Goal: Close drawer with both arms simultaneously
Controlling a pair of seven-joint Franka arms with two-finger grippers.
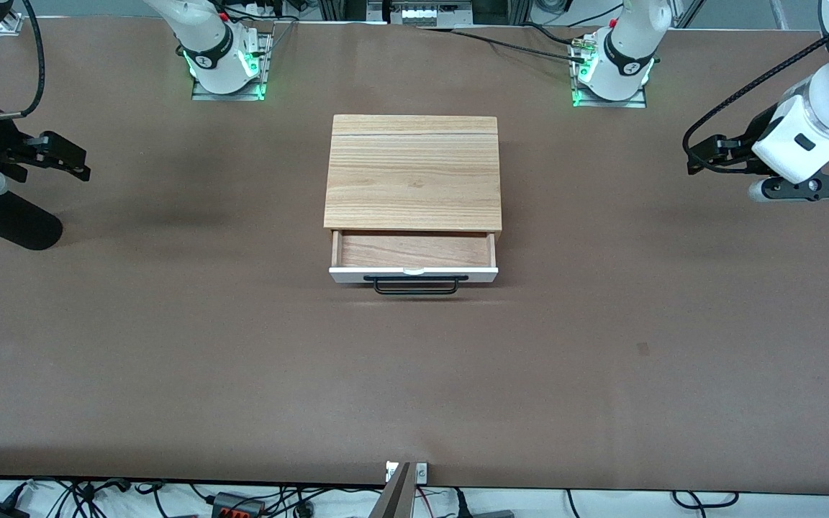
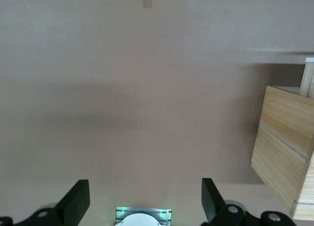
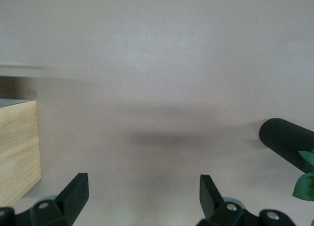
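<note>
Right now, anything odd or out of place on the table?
Only the drawer: it sits partly pulled out of the cabinet, empty, square to it. A small dark mark shows on the table. Left gripper and right gripper hang open over bare table.

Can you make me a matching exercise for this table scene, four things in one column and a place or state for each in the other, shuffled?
Column one:
1. shallow light-wood drawer
2. black bar handle
3. left gripper
4. right gripper

Column two:
A. open, over the table's right-arm end
B. pulled out of the light-wood cabinet
C. open, over the table's left-arm end
D. on the white front panel

Pairs: 1-B, 2-D, 3-C, 4-A
</note>
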